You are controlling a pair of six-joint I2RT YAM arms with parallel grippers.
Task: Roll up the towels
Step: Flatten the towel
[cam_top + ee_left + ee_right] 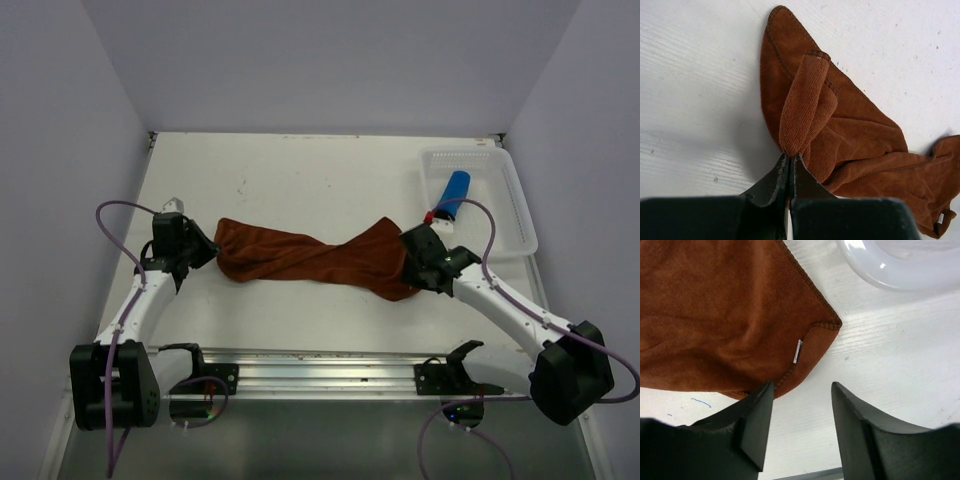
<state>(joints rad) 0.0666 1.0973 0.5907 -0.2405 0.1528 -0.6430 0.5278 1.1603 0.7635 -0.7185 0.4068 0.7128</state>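
The long rust-brown towel (310,258) lies twisted across the middle of the table. My left gripper (205,250) is shut on a pinched fold of its left end (805,107); the fingers (775,182) are pressed together. My right gripper (802,385) stands open just off the towel's right corner (810,347), which lies flat with nothing between the fingers. A rolled bright blue towel (456,190) lies inside the white mesh basket (505,215) at the back right.
The basket's rounded white rim (890,275) shows just beyond the right gripper. A metal rail (320,372) runs along the near edge between the arm bases. Grey walls close in the table on three sides.
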